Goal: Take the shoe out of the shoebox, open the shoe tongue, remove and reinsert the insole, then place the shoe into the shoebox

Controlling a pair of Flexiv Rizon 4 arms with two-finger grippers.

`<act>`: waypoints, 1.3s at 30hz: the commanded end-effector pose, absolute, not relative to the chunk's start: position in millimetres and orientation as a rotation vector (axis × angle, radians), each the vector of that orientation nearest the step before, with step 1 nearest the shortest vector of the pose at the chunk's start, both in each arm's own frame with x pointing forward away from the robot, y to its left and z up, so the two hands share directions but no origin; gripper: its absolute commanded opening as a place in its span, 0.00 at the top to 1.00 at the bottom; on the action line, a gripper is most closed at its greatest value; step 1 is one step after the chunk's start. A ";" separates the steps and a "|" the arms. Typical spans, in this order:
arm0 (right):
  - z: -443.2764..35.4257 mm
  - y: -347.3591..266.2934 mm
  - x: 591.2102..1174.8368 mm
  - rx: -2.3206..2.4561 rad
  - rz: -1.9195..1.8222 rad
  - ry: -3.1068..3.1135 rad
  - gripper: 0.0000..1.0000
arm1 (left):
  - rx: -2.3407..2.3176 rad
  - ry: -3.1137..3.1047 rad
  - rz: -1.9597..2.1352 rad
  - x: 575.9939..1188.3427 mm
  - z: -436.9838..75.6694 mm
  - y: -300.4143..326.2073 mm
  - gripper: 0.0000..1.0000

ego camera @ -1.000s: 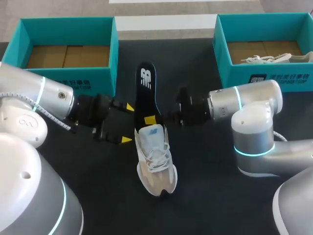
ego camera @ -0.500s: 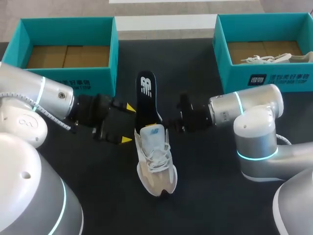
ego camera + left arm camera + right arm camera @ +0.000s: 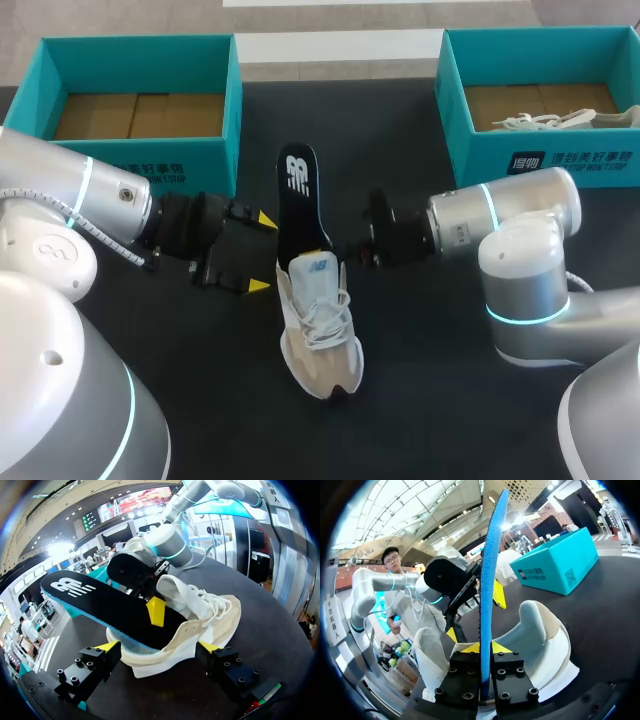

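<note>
We are at the insole step: the shoe [image 3: 320, 330] lies on the worktop [image 3: 430, 400], with the insole [image 3: 300, 195] partly in it, one end sticking out over the heel. Our right tool [image 3: 481, 649] is pinched onto the insole. Our left tool [image 3: 262, 253] stands wide open just beside the shoe, holding nothing. Next, we judge, the insole must slide along the shoe while the shoe is steadied.

R gripper [image 3: 484, 652] pinches insole [image 3: 490, 570] over shoe [image 3: 547, 635]

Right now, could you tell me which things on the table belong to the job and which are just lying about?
Job: shoe; insole, held by the right pincer; empty box, likely the shoe's.
Lying about: other box; spare shoe inside it.
</note>
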State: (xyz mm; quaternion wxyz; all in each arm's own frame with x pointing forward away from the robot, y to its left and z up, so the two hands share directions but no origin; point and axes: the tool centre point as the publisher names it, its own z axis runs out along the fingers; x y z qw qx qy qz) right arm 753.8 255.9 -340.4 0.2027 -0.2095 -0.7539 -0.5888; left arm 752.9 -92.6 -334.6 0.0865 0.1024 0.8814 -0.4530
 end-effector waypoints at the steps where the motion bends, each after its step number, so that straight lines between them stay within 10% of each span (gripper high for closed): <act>1: -336.7 257.7 757.6 -0.577 -1.637 -2.116 0.87 | 0.305 2.629 -1.345 752.2 -333.8 -92.5 0.00; 11: -331.3 259.1 767.0 -0.547 -1.638 -2.131 0.86 | 0.305 2.629 -1.345 752.2 -333.8 -92.5 0.00; 14: -333.2 259.2 769.3 -0.546 -1.611 -2.107 1.00 | 0.305 2.629 -1.345 752.2 -333.8 -92.5 0.00; 39: -348.9 258.9 742.4 -0.644 -1.470 -2.029 0.95 | 0.305 2.629 -1.345 752.2 -333.8 -92.5 0.00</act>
